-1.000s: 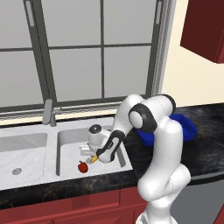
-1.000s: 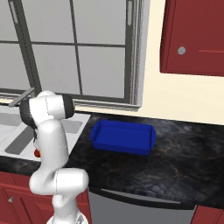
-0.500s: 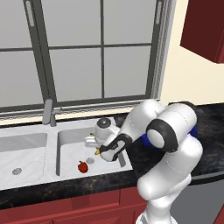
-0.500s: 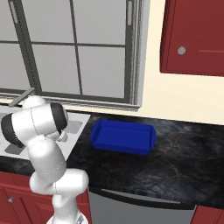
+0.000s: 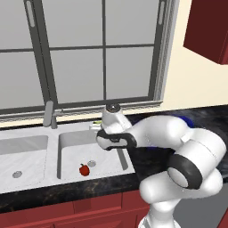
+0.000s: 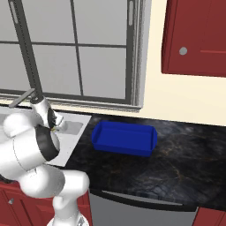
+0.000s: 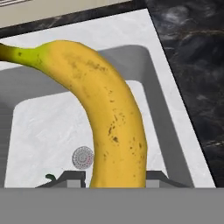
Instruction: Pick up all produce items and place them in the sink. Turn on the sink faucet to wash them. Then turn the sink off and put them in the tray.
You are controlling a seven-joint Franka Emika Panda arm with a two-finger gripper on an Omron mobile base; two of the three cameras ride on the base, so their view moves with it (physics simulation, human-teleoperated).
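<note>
The claw (image 7: 114,180) grips the banana (image 7: 109,118) by its lower end, holding it above the right basin of the sink (image 5: 116,153) where the red fruit (image 5: 83,169) already lies near the drain, probably to lift it out toward the tray (image 6: 126,139).

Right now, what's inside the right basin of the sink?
On the floor of the sink lie the small red fruit and a round drain. The banana, shut in the gripper above, covers part of the floor.
</note>
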